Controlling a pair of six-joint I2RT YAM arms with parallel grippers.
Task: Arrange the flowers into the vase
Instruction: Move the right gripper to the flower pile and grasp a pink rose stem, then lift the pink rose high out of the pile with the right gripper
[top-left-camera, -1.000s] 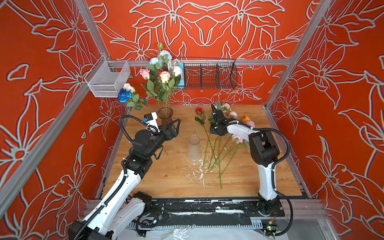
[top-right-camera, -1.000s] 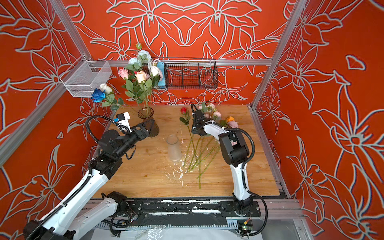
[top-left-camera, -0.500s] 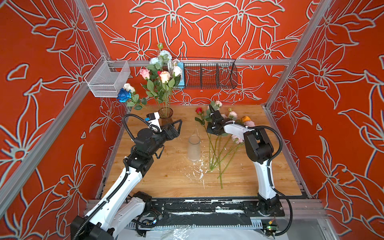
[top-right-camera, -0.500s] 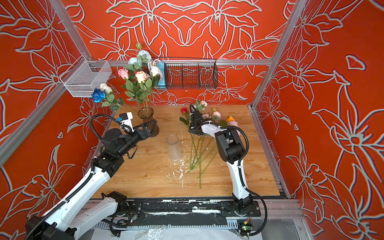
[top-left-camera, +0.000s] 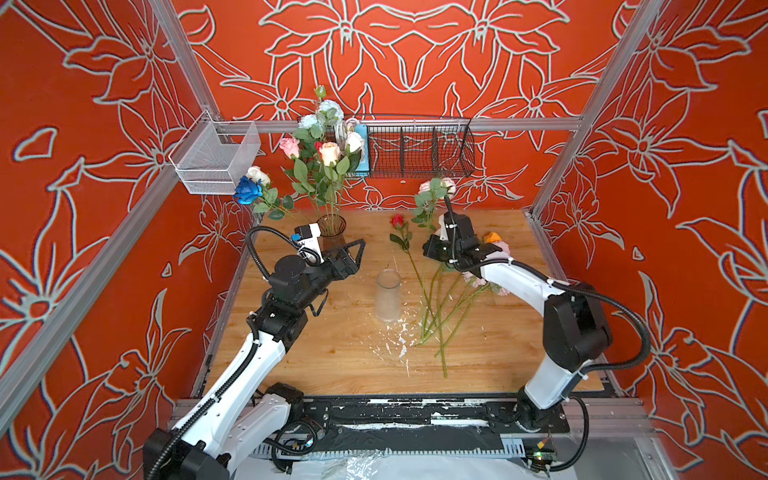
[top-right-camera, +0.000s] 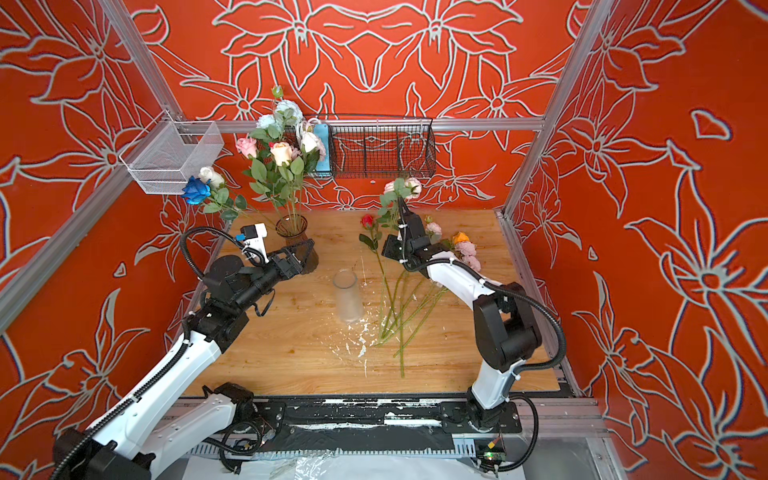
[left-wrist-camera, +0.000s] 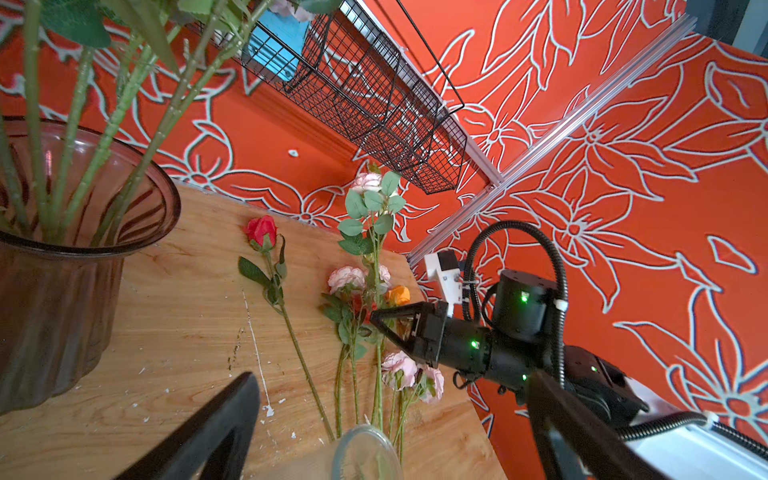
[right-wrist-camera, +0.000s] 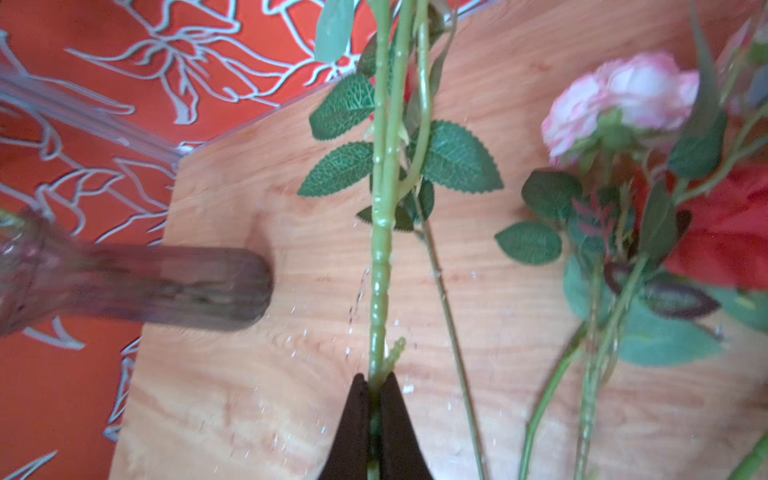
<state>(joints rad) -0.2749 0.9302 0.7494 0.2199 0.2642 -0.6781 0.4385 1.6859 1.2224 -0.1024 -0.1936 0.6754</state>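
Right pincer (left-wrist-camera: 376, 319) on stem of upright pink flower (left-wrist-camera: 370, 203), red rose (left-wrist-camera: 262, 230) flat nearby

red wallpaper (top-left-camera: 415, 50) with pale grey outlined flower drawings covers all three walls. aluminium frame bars (top-left-camera: 519, 124) run up the corners and across the back. a black wire basket (top-left-camera: 419, 149) hangs on the back bar, a white mesh basket (top-left-camera: 216, 160) at the left corner. the wooden desk (top-left-camera: 340, 353) is flecked white.
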